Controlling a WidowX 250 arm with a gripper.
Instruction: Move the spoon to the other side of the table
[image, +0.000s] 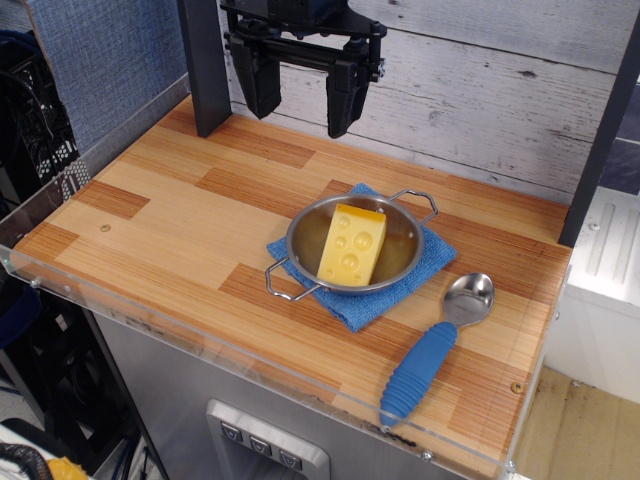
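Spoon (436, 348) lies flat at near right of table (170, 225), blue handle toward near edge, silver bowl just beside blue cloth (365, 305). Pan (352, 243) on cloth, yellow cheese block (352, 245) inside. Gripper (304, 110) hangs at far side, above the wood, jaws wide apart, holding nothing.

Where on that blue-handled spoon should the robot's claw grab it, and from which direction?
Probably the middle of the spoon's thick ribbed blue handle, coming straight down from above. The spoon lies flat on the table, and the handle offers more grip than the smooth bowl. The gripper is open above the far edge.
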